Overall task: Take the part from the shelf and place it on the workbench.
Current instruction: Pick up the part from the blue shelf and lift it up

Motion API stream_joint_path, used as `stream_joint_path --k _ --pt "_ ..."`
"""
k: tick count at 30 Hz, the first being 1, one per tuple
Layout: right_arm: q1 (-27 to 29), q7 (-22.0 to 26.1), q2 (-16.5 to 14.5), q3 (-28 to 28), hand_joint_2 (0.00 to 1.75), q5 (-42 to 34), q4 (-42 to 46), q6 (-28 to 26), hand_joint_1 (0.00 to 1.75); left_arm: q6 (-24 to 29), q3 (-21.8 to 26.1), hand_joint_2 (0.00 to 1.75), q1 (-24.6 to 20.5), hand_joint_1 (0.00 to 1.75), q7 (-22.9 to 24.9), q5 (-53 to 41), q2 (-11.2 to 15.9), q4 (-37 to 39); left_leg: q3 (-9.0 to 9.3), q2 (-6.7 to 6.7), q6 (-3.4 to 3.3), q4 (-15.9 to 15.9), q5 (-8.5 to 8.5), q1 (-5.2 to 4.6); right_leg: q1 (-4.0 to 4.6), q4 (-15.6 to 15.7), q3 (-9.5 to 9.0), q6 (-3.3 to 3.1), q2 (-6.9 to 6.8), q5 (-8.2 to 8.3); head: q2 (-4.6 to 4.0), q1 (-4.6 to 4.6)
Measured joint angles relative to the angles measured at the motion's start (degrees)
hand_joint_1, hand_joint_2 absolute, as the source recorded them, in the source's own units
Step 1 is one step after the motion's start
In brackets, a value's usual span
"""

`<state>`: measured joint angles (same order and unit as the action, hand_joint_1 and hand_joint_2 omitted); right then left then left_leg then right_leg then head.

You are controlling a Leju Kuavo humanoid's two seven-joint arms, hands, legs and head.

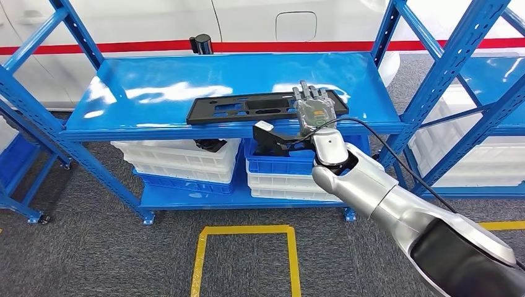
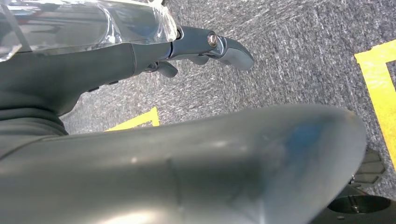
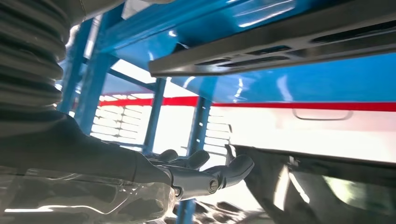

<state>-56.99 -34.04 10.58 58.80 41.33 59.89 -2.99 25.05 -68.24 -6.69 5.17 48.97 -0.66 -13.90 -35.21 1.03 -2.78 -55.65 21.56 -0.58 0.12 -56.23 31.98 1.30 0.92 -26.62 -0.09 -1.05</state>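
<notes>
A blue shelf (image 1: 155,93) is seen on grey carpet (image 1: 93,247), and a flat black part (image 1: 247,108) is laid on its top deck, under the right hand's (image 1: 316,114) fingers. Below the hand, white and blue bins (image 1: 186,161) are stacked.

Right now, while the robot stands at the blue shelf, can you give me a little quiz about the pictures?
1. True or false: the black part lies on the floor.
2. Which one reaches up to the part? A: left robot hand. B: right robot hand.
3. Fill in: the tape on the carpet is ___.
Key: 1 false, it lies on top of the blue shelf. 2 B. 3 yellow.
</notes>
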Motion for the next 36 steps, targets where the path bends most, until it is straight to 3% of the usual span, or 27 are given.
stream_joint_path --k 9,13,20,31,34,36 --pt "2.1 9.2 -5.0 3.8 1.75 2.8 0.6 3.4 0.00 -0.3 0.0 0.00 -0.2 0.00 -0.4 0.2 0.0 0.0 0.01 0.02 0.02 0.0 0.00 0.02 0.03 0.0 0.01 -0.01 -0.02 -0.01 0.00 0.00" --pt "3.4 11.0 -6.9 5.4 1.75 3.4 0.3 3.3 0.00 -0.3 0.0 0.00 -0.2 0.00 -0.6 0.3 0.0 0.0 -0.01 0.02 0.02 0.0 0.01 0.02 0.03 0.0 0.01 -0.07 -0.02 -0.05 0.00 0.01" --pt "4.0 11.7 -8.9 7.3 1.75 3.7 -0.2 3.3 0.00 -0.3 0.0 0.00 -0.2 0.00 -0.6 0.4 0.0 0.0 -0.01 0.02 0.02 0.0 0.01 0.00 0.01 0.0 0.00 -0.07 -0.02 -0.05 0.00 0.00" --pt "3.8 10.1 -9.1 7.5 1.75 3.0 -0.5 2.1 0.00 -0.3 0.0 0.00 -0.1 0.00 -0.2 0.4 0.0 0.0 0.00 0.02 0.02 0.0 0.01 -0.01 0.00 0.0 0.01 -0.07 -0.02 -0.05 0.00 0.00" --pt "3.4 8.9 -8.8 7.0 1.75 2.7 -0.5 1.2 0.00 -0.3 0.0 0.00 -0.1 0.00 -0.1 0.1 0.1 0.0 0.02 -0.01 -0.37 0.0 0.20 -0.27 -0.22 0.3 -0.08 0.13 -0.02 0.04 0.00 0.00" --pt "3.0 8.2 -8.4 6.4 1.75 2.3 -0.4 1.0 0.00 -0.3 0.0 0.00 -0.1 0.00 -0.1 0.0 0.0 0.0 0.68 -0.15 -0.56 0.9 -0.07 0.07 -0.11 0.2 -0.21 0.36 -0.04 -0.17 0.01 0.01"
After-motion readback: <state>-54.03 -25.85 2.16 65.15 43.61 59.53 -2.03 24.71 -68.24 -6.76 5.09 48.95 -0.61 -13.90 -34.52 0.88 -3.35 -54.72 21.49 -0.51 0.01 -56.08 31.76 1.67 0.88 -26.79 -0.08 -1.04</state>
